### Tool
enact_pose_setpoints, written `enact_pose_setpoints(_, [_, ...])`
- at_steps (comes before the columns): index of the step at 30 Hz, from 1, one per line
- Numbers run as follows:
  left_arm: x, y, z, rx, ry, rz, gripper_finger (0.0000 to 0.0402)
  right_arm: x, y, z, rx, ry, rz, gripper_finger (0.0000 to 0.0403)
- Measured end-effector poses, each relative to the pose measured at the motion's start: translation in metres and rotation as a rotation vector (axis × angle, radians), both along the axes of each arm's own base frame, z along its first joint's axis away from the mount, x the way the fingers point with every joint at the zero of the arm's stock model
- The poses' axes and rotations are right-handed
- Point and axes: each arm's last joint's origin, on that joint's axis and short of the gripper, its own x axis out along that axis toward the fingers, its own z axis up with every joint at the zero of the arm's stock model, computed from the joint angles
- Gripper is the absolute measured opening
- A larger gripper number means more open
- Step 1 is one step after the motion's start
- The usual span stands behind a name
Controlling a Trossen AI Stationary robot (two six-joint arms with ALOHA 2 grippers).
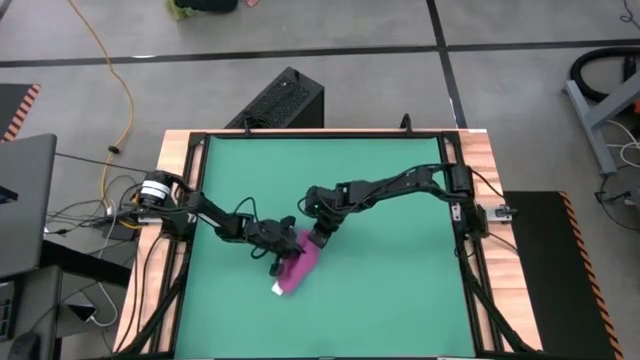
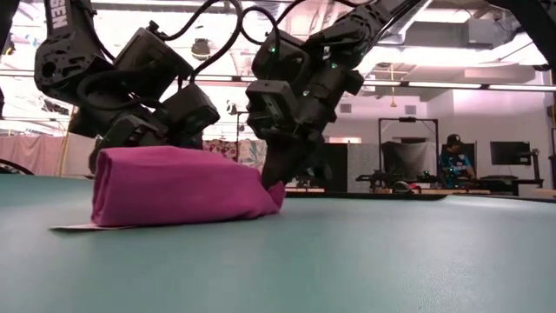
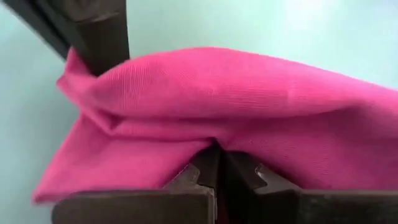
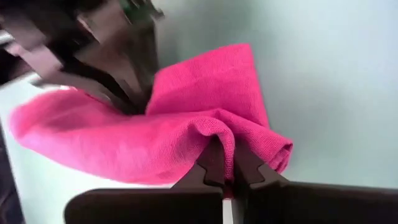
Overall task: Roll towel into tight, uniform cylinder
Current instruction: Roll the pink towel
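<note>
The magenta towel (image 1: 299, 268) lies on the green mat (image 1: 380, 190) as a loose, thick roll, with its white tag (image 1: 278, 289) at its near end. In the low view the towel (image 2: 174, 187) rests on the mat along its whole length, and the tag (image 2: 78, 228) lies flat. My left gripper (image 1: 277, 250) is at the roll's left side and shut on it. My right gripper (image 1: 317, 238) is at the roll's far end and shut on it. My left gripper pinches a raised fold of cloth (image 3: 211, 140) on the roll's long side between its two fingers. The fingers lie across the roll, which rests on the mat. How many layers it holds, I cannot tell. My right gripper pinches a bunched fold (image 4: 217, 127) at the roll's far end between its two fingers. It comes slanting down from above (image 2: 276, 178). That end of the towel (image 2: 271, 196) sits on the mat.
The mat is framed by a black rail and wooden table edges (image 1: 478, 160). A black box (image 1: 285, 100) stands beyond the far edge. A person (image 2: 452, 155) sits at desks in the room behind. The two grippers stand close together over the towel.
</note>
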Motion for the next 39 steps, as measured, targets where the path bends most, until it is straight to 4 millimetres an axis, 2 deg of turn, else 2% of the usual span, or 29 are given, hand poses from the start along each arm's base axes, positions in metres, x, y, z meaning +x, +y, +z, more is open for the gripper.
enact_pose_setpoints(7, [-0.009,-0.005,0.023,0.125,0.0,0.027,0.0,-0.005,0.011,-0.003,-0.05,0.072,0.001,0.0013])
enact_pose_setpoints(11, [-0.015,-0.001,0.035,0.229,0.004,0.053,0.0,-0.005,0.018,-0.003,-0.08,0.075,0.003,0.0013])
enact_pose_setpoints(17, [-0.02,0.006,0.055,0.257,-0.03,0.046,0.0,-0.006,0.023,-0.003,-0.095,0.076,0.005,0.0013])
enact_pose_setpoints(22, [-0.019,0.013,0.075,0.379,-0.18,0.013,0.0,-0.006,0.027,-0.003,-0.099,0.077,0.014,0.0013])
enact_pose_setpoints(26, [-0.013,0.026,0.069,0.342,-0.238,-0.033,0.0,-0.007,0.034,-0.001,-0.124,0.078,0.019,0.0013])
enact_pose_setpoints(29, [-0.008,0.031,0.054,0.313,-0.214,-0.067,0.0,-0.008,0.04,-0.001,-0.141,0.084,0.024,0.0013])
enact_pose_setpoints(33, [0.001,0.03,0.039,0.297,-0.194,-0.133,0.0,-0.008,0.045,-0.001,-0.133,0.091,0.02,0.0013])
enact_pose_setpoints(39, [0.015,0.031,0.027,0.308,-0.16,-0.143,0.0,-0.013,0.055,0.004,-0.156,0.107,0.015,0.0013])
